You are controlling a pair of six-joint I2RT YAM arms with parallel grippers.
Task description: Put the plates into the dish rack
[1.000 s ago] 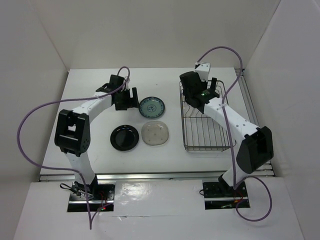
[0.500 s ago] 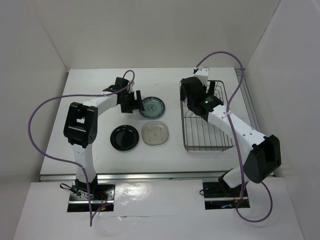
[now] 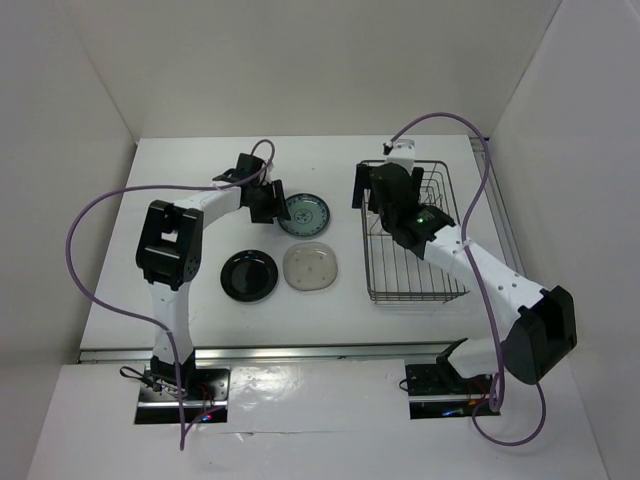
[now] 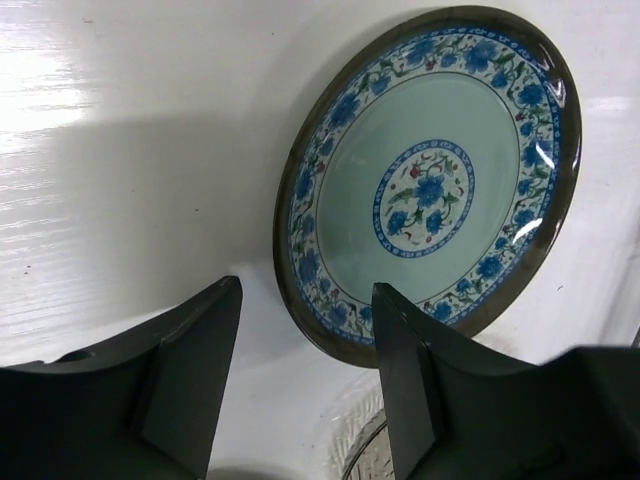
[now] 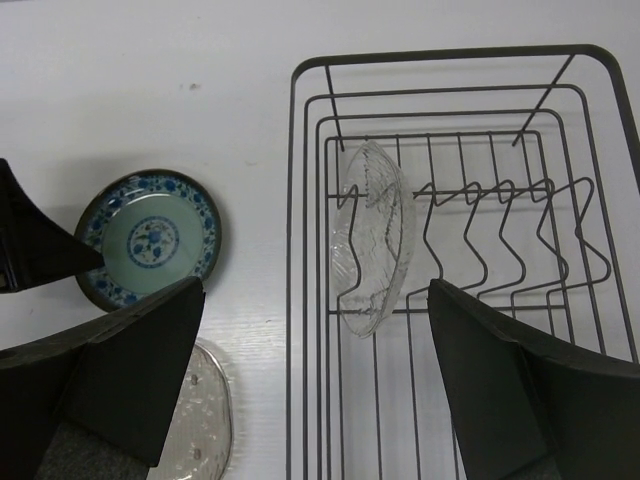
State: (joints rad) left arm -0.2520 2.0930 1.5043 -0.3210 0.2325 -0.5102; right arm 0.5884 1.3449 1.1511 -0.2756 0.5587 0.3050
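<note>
The blue-patterned plate (image 3: pixel 303 213) (image 4: pixel 430 180) lies flat on the white table. My left gripper (image 3: pixel 272 200) (image 4: pixel 305 370) is low at its left edge, open, with the near rim in the gap between the fingers (image 4: pixel 410 390). The black plate (image 3: pixel 249 275) and the pale beige plate (image 3: pixel 310 267) (image 5: pixel 195 420) lie side by side nearer the arms. A clear glass plate (image 5: pixel 372 235) stands on edge among the prongs of the dish rack (image 3: pixel 372 290) (image 5: pixel 440 55). My right gripper (image 3: pixel 385 190) (image 5: pixel 315 370) hovers wide open above the rack's far left part, holding nothing.
The dark wire rack fills the table's right side, with a row of bare prongs (image 5: pixel 500 225) to the right of the clear plate. White walls (image 3: pixel 300 70) close in the table at the back and sides. Purple cables (image 3: pixel 100 215) loop off both arms.
My left gripper has slid right up to the blue-patterned plate and its jaws have narrowed. The right gripper has shifted slightly left above the rack, still wide open.
</note>
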